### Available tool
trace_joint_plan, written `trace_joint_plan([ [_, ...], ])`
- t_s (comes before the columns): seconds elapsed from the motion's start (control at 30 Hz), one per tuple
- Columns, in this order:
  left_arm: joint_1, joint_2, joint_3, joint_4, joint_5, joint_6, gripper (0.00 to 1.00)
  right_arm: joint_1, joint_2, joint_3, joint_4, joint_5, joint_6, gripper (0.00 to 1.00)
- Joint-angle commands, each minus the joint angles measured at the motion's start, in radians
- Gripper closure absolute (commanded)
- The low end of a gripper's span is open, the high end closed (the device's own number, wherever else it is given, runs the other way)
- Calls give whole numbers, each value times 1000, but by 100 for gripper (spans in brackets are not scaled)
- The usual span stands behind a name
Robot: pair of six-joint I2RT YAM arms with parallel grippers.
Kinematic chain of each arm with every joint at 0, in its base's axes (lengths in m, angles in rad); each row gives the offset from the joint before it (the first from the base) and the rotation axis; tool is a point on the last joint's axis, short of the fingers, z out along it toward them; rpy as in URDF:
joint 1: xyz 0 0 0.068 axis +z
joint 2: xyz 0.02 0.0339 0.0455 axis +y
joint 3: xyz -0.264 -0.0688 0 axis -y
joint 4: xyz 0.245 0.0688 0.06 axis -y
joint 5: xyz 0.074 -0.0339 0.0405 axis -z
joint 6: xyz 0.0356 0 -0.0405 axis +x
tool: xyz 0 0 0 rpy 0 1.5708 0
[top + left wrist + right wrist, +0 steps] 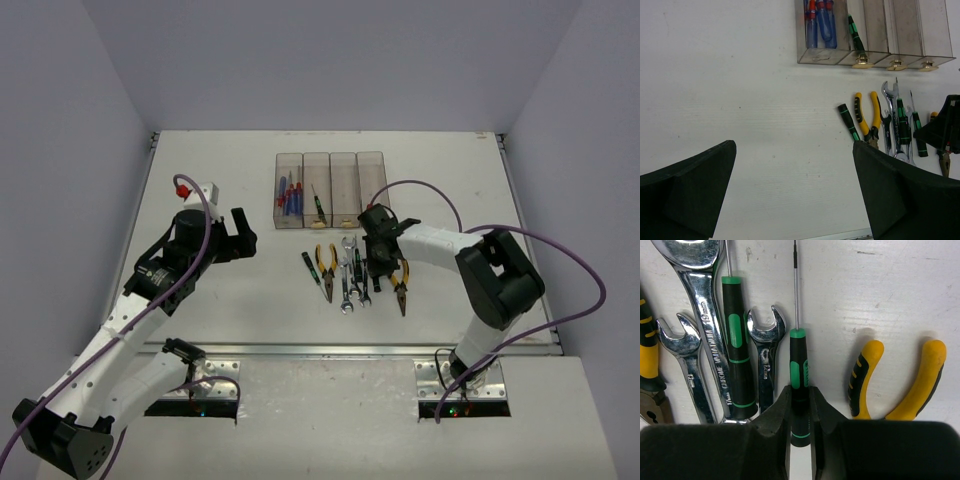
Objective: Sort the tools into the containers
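Green-handled screwdriver point(796, 360) clamped in right gripper point(800, 392), lying on table point(890, 290) beside wrenches point(762, 365). Left gripper point(794, 145) wide open above table.

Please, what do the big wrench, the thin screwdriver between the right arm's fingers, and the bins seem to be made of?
Big wrench: probably chrome-plated steel, polished; it has a mirror shine and stamped lettering.
Thin screwdriver: the handle looks like hard black plastic with green, perhaps rubbery, inserts; the shaft is bare grey metal.
Bins: most likely clear smoky plastic, glossy; the walls are see-through with a grey tint.
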Motion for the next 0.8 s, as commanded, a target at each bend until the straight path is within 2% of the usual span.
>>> trace_joint_plan([
  [0.0, -7, -16, -3, 42, 8, 14, 0, 2, -30, -18, 6, 34, 17, 91],
  [0.07, -7, -17, -3, 42, 8, 14, 0, 1, -67, -19, 2, 25, 17, 95],
  [0.2, -7, -22, -3, 42, 8, 13, 0, 1, -168, 7, -2, -9, 13, 96],
  [0.33, -6, -28, -5, 43, 5, 12, 0, 2, -172, 99, -1, -76, -14, 96],
  [0.47, -6, -24, -4, 43, 3, 12, 0, 2, -85, 265, 12, -154, -34, 96],
  [0.6, -6, -14, -3, 40, 2, 14, 0, 2, 111, 518, 2, -243, -48, 96],
  [0.7, -6, -8, -2, 33, -15, 12, 0, 2, 240, 690, -6, -238, -25, 95],
  [0.77, -6, 0, 0, 32, -20, 12, 0, 1, 339, 832, -82, -208, -25, 94],
])
